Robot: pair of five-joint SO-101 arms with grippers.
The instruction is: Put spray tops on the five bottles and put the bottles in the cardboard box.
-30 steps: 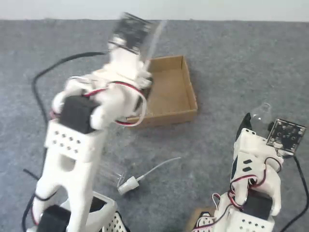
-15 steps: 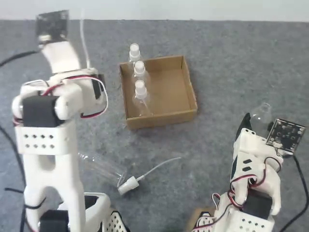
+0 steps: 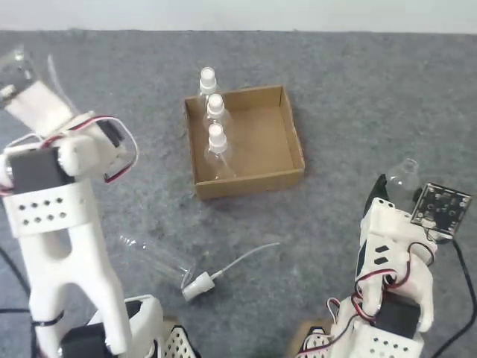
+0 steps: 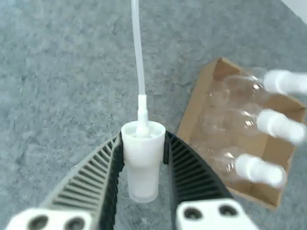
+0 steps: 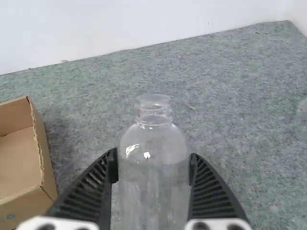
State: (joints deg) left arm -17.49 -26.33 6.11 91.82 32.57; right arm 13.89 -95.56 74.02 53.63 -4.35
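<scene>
Spray top [image 4: 142,165] — in left hand [image 4: 142,141]

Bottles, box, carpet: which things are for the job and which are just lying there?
For the job:
cardboard box
three capped bottles in it
open bottle in the right jaws
spray top in the left jaws
bare bottle lying down
loose spray top beside it

Just there:
grey carpet
white wall

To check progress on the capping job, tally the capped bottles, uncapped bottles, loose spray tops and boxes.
Capped bottles: 3
Uncapped bottles: 2
Loose spray tops: 2
Cardboard box: 1
Total: 8
</scene>
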